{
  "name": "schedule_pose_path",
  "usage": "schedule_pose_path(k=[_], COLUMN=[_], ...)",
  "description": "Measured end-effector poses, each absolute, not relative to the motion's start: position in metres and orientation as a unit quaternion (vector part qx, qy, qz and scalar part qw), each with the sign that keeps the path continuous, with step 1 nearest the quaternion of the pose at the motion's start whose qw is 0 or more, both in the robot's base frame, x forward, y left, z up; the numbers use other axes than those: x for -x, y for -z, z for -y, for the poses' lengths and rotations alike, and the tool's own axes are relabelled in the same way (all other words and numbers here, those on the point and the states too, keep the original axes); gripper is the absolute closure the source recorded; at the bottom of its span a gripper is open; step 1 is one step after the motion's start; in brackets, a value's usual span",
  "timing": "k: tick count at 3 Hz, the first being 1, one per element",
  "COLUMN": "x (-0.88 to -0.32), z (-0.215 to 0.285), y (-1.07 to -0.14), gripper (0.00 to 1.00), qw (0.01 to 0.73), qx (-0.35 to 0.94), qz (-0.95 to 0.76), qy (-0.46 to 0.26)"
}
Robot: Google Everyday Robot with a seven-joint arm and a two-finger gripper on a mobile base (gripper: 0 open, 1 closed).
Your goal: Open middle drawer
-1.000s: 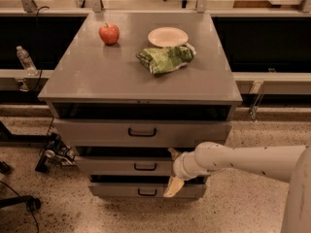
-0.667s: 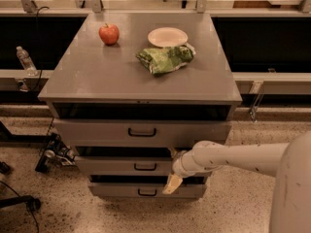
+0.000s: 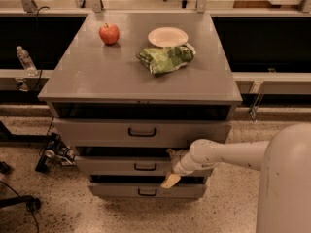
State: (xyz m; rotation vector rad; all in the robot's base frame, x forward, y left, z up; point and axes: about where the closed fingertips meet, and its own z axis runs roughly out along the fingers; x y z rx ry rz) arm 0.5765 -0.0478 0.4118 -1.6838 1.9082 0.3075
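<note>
The grey cabinet (image 3: 97,76) has three drawers stacked in its front. The middle drawer (image 3: 112,166) has a flat grey front with a small black loop handle (image 3: 145,167) at its centre. My gripper (image 3: 171,168) is at this drawer's front, just right of the handle, reaching in from the right. One cream fingertip (image 3: 171,180) hangs below the drawer's lower edge and the other sits near its upper edge, so the gripper is open and holds nothing. A dark gap shows above the middle drawer's front.
On the cabinet top lie a red apple (image 3: 109,33), a white plate (image 3: 168,36) and a green chip bag (image 3: 165,58). The top drawer (image 3: 97,132) and the bottom drawer (image 3: 116,191) bracket the middle one. A water bottle (image 3: 24,59) stands at the left. Cables lie on the floor (image 3: 53,154).
The gripper has stayed at the middle drawer's front. The arm's white body has come further into view at the right edge.
</note>
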Motion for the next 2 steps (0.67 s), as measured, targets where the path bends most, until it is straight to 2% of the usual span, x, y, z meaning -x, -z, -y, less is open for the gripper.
schedule_pose_path(k=[2], x=[-0.572], z=[0.0507], y=[-0.4124], gripper=[0.64], qw=[0.286], qx=[0.628], qz=[-0.714], qy=[-0.116])
